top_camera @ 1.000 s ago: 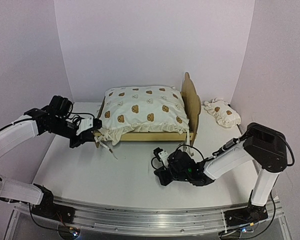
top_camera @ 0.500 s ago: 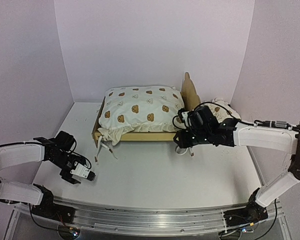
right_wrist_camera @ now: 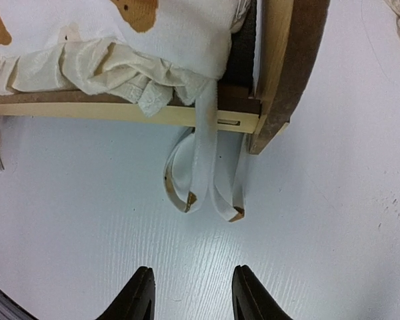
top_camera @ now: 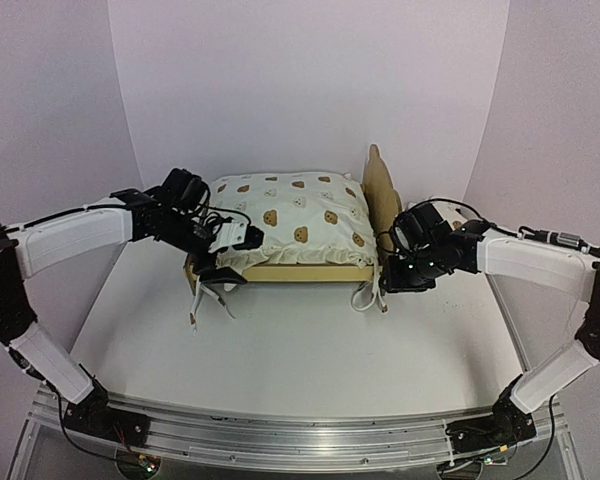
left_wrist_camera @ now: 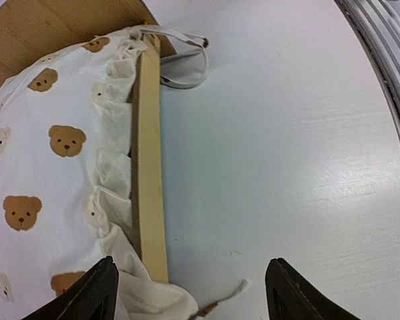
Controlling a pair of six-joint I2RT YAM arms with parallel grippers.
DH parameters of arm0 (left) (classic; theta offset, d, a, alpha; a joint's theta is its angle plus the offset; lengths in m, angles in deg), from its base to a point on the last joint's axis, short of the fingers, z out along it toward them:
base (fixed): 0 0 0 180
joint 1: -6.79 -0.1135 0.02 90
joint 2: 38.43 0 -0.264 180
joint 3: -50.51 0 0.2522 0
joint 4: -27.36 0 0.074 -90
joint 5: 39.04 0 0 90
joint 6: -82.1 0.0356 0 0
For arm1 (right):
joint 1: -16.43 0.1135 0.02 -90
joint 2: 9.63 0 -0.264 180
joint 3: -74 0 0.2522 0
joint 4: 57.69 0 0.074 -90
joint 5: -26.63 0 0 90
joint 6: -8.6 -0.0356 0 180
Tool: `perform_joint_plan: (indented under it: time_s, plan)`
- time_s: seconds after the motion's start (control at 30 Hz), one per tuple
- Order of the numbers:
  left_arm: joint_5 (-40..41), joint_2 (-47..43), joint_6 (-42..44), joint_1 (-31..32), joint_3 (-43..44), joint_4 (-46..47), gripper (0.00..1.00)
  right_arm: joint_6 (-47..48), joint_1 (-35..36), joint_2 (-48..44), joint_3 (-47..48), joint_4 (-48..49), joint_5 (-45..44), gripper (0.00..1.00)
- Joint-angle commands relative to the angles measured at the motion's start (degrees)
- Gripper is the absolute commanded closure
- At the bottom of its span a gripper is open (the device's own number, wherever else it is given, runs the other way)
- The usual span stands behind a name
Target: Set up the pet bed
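Left gripper (left_wrist_camera: 192, 273) is hovering, jaws spread wide and gripping nothing, over the near-left corner of the pet bed (top_camera: 300, 272), while the right gripper (right_wrist_camera: 193, 273) is hanging about half open, also empty, above the white table (top_camera: 300, 370) by the headboard corner. Pet bed, a smooth light-wood rectangular frame with a tall curved headboard, is sitting toward the back wall. Puffy cream bear-print cushion (top_camera: 285, 225) is filling it, ruffled edge spilling over the front rail, flat tie strings (right_wrist_camera: 203, 180) drooping onto the table; a dark strip beneath is possibly the base.
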Motion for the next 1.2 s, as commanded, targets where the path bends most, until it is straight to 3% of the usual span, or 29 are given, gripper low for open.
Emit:
perform_joint_plan:
  time_s: [0.0, 0.1, 0.27, 0.4, 0.77, 1.03, 1.17]
  plan:
    - [-0.46, 8.82, -14.89, 2.23, 7.43, 9.69, 0.23, 3.89, -1.63, 3.59, -0.77, 1.16, 5.52, 0.63]
    - [0.9, 15.04, -17.71, 4.14, 11.92, 14.29, 0.23, 10.84, -2.62, 4.12, -5.45, 7.68, 8.54, 0.7]
    - [1.09, 22.59, -21.89, 7.51, 19.07, 16.28, 0.26, 18.68, -4.1, 1.15, -17.25, 23.52, 10.62, 0.66]
    - [-0.48, 27.73, -27.08, 9.06, 22.81, 17.86, 0.29, 21.52, -4.67, 2.2, -21.23, 32.34, 11.24, 0.65]
    - [6.94, 38.1, -28.81, 11.49, 30.81, 24.01, 0.3, 19.83, -5.56, 9.72, -21.5, 39.08, 6.43, 0.63]
    - [11.53, 43.06, -30.61, 11.59, 37.13, 25.18, 0.3, 20.58, -5.93, 9.56, -20.26, 39.64, 6.94, 0.92]
    - [11.08, 44.51, -31.18, 12.03, 37.68, 26.7, 0.3, 21.08, -5.93, 7.8, -20.14, 39.55, 8.57, 0.96]
